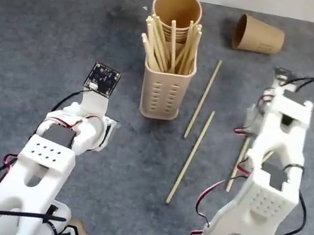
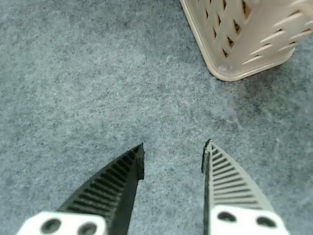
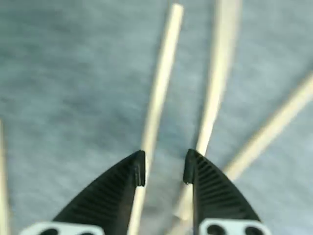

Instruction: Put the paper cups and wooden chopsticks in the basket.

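Note:
A tan slotted basket (image 1: pixel 161 91) stands upright at the middle back, holding several wooden chopsticks (image 1: pixel 168 49) and a stack of paper cups (image 1: pixel 177 10). Another paper cup (image 1: pixel 258 35) lies on its side at the back right. Two loose chopsticks (image 1: pixel 203 98) (image 1: pixel 191 157) lie to the right of the basket, and a third (image 1: pixel 238 162) is partly under the right arm. My right gripper (image 3: pixel 164 166) is open by a narrow gap, low over three chopsticks; one chopstick (image 3: pixel 159 98) runs along the inner edge of one finger. My left gripper (image 2: pixel 172 152) is open over bare carpet near the basket's base (image 2: pixel 234 54).
Grey carpet (image 1: pixel 36 41) covers the table. The left arm (image 1: pixel 53 154) sits front left of the basket and the right arm (image 1: pixel 272 156) front right. Brown mounts show at the front edge.

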Tool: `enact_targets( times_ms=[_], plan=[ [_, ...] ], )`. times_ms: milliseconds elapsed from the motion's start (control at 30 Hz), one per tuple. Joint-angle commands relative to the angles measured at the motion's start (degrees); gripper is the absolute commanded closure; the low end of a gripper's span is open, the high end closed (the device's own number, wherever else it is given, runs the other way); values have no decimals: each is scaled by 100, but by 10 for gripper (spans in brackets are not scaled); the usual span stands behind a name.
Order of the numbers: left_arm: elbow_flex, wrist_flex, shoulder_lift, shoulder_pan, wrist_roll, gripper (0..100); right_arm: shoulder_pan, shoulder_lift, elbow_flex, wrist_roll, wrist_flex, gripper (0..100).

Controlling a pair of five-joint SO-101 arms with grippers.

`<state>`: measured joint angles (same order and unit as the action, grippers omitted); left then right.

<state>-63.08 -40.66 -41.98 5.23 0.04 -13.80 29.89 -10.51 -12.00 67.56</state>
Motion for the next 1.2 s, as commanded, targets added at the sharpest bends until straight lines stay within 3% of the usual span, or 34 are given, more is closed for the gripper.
enact_targets(
  times_ms=[0,300,733,933,1100,1167],
  plan=[
    [40,97,-127,48,-53,796,-75,-92,-444,-62,189,849],
    [40,97,-127,57,-53,796,-48,-75,-497,-334,207,849],
    [31,97,-127,66,-53,796,-769,-13,-444,-88,-136,849],
    [31,97,-127,66,-53,796,-752,1007,-488,-97,-549,854],
    [31,97,-127,66,-53,796,-716,1815,-813,-70,-567,991],
    [31,97,-127,66,-53,796,-743,1798,-1156,-53,-462,989]
  ],
)
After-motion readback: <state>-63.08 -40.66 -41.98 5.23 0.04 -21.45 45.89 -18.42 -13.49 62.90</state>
